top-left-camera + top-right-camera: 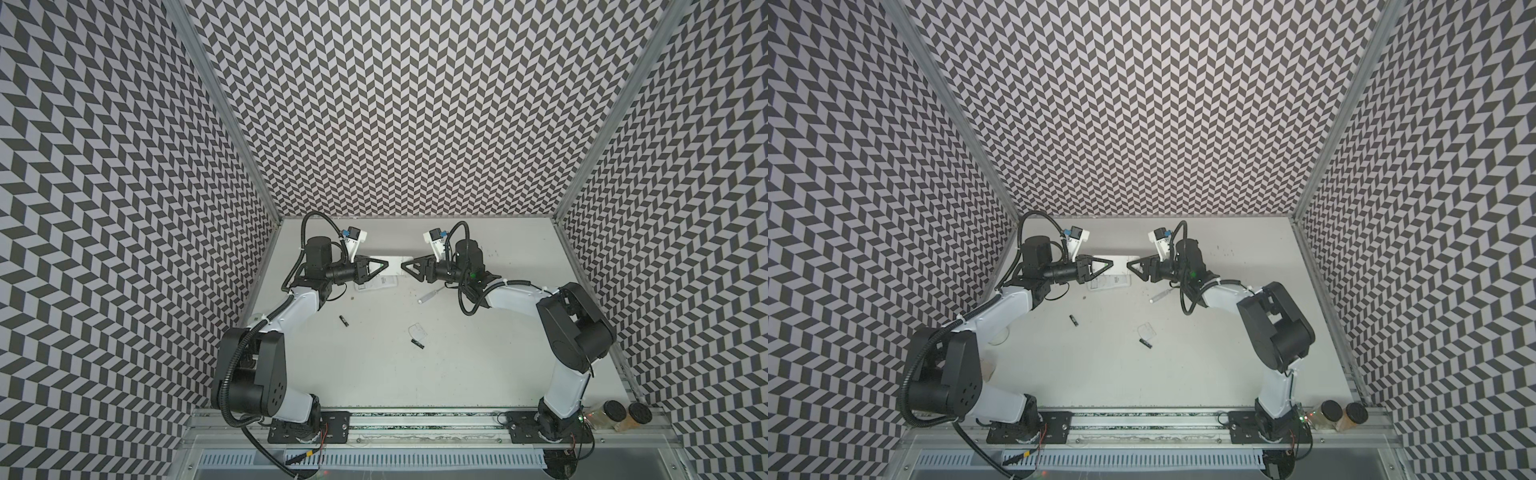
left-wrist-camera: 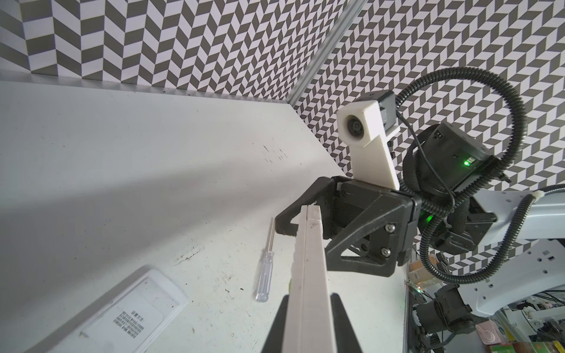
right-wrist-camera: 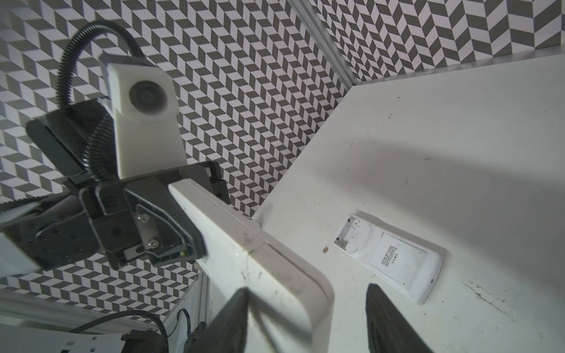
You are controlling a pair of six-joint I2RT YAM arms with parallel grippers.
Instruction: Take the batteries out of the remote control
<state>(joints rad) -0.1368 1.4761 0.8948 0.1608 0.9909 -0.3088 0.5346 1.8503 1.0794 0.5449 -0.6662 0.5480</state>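
The left gripper [image 2: 308, 301] has its jaws clamped on one end of the white remote [image 2: 307, 269], held up over the desk [image 1: 374, 386]. The right gripper [image 3: 305, 288] has its jaws apart around the other end. I think it should shut slowly and straight, with no pulling. The remote's long side runs from arm to arm. One black battery [image 1: 343, 320] lies flat on the desk. The other black battery [image 1: 417, 354] lies well apart, pointing another way. No yellow ones show.

The left gripper [image 2: 309, 298] clamps a white remote [image 2: 308, 259] edge-on; on the table [image 2: 122, 152] lie a screwdriver [image 2: 265, 266] and a second remote [image 2: 131, 314].
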